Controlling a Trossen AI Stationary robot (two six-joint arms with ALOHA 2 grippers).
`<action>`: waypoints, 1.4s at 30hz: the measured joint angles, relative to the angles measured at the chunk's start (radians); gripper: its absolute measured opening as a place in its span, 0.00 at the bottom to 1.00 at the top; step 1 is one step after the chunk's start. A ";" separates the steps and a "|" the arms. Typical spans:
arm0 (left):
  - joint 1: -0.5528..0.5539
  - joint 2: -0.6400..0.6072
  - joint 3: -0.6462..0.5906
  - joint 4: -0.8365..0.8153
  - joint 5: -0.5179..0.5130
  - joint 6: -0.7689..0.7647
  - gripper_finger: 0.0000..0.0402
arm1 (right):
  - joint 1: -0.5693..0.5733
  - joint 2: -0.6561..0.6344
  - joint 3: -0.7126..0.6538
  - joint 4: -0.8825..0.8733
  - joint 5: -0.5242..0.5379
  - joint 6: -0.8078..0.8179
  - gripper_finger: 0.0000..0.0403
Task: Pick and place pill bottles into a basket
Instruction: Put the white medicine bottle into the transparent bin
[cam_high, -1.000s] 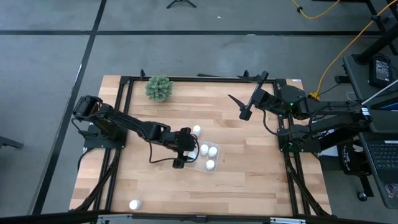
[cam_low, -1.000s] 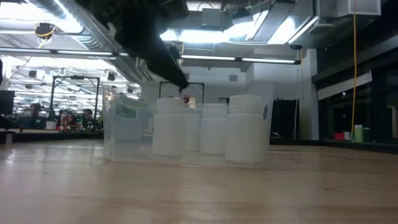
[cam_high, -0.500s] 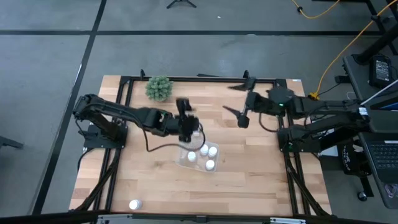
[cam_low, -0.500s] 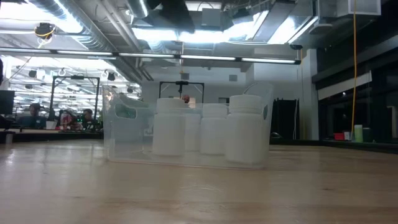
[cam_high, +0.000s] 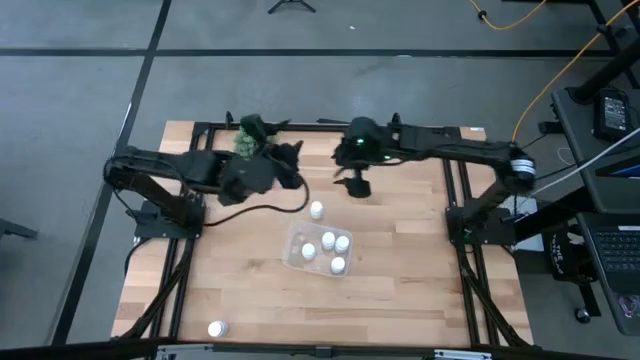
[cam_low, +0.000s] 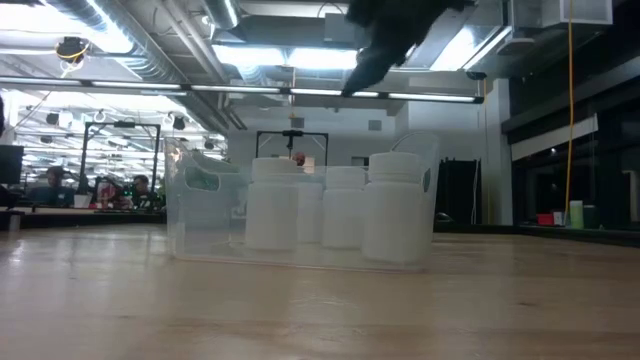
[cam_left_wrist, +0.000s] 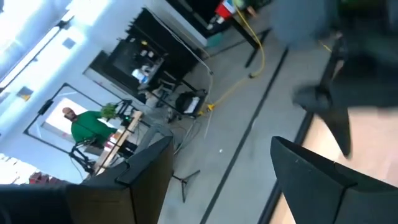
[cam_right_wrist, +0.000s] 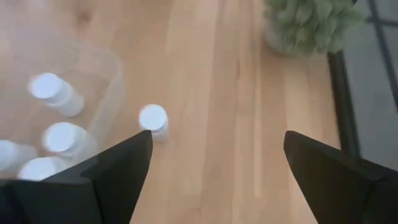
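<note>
In the high view, at the lower left of the frame, one pill bottle (cam_high: 215, 328) stands alone near the table's (cam_high: 400, 290) front edge, well apart from everything else. Higher up, left of centre, the left gripper (cam_high: 290, 160) hangs above the back part of the table just beside the green plant (cam_high: 244, 143), which its arm partly covers; its fingers stand apart with nothing between them, and the left wrist view shows the room, part of the table and the other gripper past its two dark fingers (cam_left_wrist: 311, 180). In the middle of the frame the clear basket (cam_high: 296, 262) lies on the wood with four bottles inside (cam_high: 328, 240), standing upright close together. Another bottle (cam_high: 317, 210) stands on the bare table just beyond the basket's far edge, near it but apart from it. Right of that, in the upper middle of the frame, the right gripper (cam_high: 352, 184) is held above the table, its arm reaching in from the right side; its jaws are spread wide and empty. The right wrist view looks down between its fingers (cam_right_wrist: 118, 168) at the loose bottle (cam_right_wrist: 153, 118), the basket's corner (cam_right_wrist: 109, 87) and the plant (cam_right_wrist: 308, 22).
</note>
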 joint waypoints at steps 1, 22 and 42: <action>-0.007 -0.015 0.000 0.002 -0.015 0.000 0.66 | 0.000 0.033 0.012 0.004 -0.004 0.001 0.91; -0.021 -0.322 -0.003 -0.300 -0.055 -0.227 0.66 | 0.151 0.383 0.211 -0.002 0.062 0.155 0.91; -0.021 -0.348 -0.005 -0.380 0.155 -0.241 0.66 | 0.134 0.472 0.210 -0.056 0.076 0.206 0.91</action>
